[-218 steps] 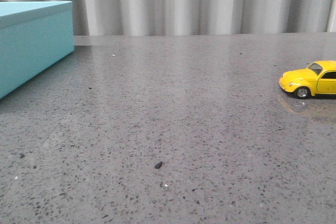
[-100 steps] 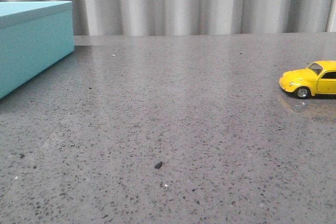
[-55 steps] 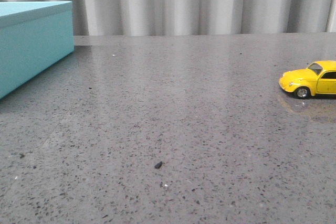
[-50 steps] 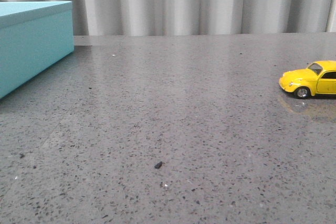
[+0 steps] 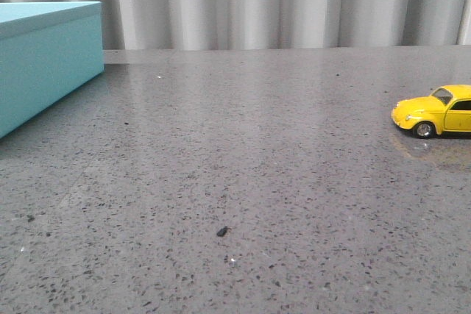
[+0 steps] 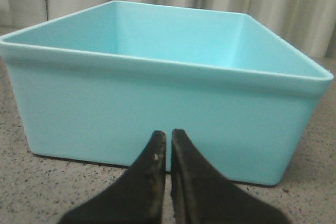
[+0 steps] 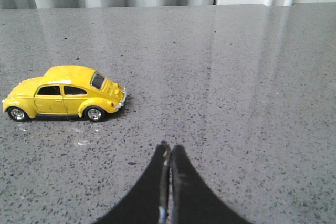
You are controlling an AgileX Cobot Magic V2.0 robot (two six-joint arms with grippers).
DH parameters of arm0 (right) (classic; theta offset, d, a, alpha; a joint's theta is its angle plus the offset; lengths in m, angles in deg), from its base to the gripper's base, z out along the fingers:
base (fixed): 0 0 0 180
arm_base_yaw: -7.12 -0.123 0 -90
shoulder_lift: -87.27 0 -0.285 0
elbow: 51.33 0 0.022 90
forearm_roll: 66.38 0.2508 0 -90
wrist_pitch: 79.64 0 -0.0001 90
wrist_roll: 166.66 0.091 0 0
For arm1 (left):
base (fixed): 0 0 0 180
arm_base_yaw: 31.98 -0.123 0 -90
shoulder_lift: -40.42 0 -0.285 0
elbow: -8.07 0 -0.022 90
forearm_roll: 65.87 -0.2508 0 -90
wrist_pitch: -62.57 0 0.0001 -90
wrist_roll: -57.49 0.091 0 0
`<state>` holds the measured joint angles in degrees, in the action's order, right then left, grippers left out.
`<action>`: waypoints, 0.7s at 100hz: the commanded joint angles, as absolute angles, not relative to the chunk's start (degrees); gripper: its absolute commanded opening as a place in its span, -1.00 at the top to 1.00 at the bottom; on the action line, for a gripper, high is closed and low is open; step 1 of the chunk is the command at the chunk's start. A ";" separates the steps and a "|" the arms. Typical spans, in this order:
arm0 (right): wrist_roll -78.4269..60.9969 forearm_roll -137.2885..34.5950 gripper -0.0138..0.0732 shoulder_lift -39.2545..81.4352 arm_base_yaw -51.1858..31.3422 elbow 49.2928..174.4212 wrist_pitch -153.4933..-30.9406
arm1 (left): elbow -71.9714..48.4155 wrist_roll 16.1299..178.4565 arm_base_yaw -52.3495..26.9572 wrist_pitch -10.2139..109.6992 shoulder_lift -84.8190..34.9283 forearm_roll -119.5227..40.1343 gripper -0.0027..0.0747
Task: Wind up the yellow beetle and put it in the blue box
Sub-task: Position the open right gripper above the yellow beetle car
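From the front, we see the yellow beetle [image 5: 437, 111] standing on its wheels at the right edge of the grey speckled table [image 5: 243, 167], nose toward the left, part of it cut off by the frame. The blue box [image 5: 45, 56] sits at the far left, well apart from the car. Neither arm shows here.

At our left wrist, the left gripper [image 6: 168, 145] has its dark fingers pressed together, holding nothing, just before the box's near wall; the box is open on top.

At our right wrist, the right gripper [image 7: 169, 156] is likewise pinched closed and empty, the beetle standing untouched nearby on the table.
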<state>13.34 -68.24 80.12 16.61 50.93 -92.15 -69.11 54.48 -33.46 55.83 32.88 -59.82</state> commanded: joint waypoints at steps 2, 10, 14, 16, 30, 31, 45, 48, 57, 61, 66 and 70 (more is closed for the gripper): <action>12.86 -68.84 0.82 80.61 17.06 49.94 -87.06 | -70.57 53.89 -33.38 63.51 34.60 -59.27 0.99; 12.86 -68.84 0.82 80.61 17.06 50.47 -86.42 | -69.87 53.89 -33.38 63.74 34.61 -59.27 0.99; 12.86 -68.84 0.82 80.61 17.06 51.12 -86.29 | -69.29 53.89 -33.38 63.74 34.48 -59.27 0.99; 12.86 -68.84 0.82 80.61 17.06 51.54 -86.31 | -69.01 53.89 -33.38 63.74 34.23 -59.27 0.99; 12.86 -68.84 0.82 80.61 17.06 54.92 -86.31 | -64.85 53.89 -33.38 62.98 31.42 -59.27 0.99; 12.86 -68.84 0.82 80.61 17.06 55.11 -86.46 | -64.33 53.89 -33.38 62.57 31.22 -59.27 0.99; 12.86 -68.84 0.82 80.51 17.06 58.89 -89.36 | -58.42 53.99 -33.38 60.26 25.53 -61.46 0.99; 12.86 -68.84 0.82 80.24 17.06 59.85 -90.73 | -57.65 53.99 -33.38 60.26 24.22 -61.65 0.99; 12.86 -68.84 0.82 77.84 17.06 63.80 -97.21 | -54.41 53.99 -33.38 60.26 19.93 -62.05 0.99; 12.86 -68.84 0.82 76.00 17.06 66.09 -101.09 | -53.07 53.99 -33.38 60.26 18.44 -62.05 0.99; 12.75 -68.84 0.82 73.30 17.06 68.85 -105.39 | -51.54 53.99 -33.38 60.26 16.30 -62.05 0.99; 12.75 -68.84 0.82 71.17 17.06 71.33 -108.76 | -50.70 53.99 -33.38 60.26 14.94 -62.05 0.99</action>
<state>13.34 -68.24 76.50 16.61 64.68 -104.43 -54.72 54.48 -33.46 56.55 18.50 -61.87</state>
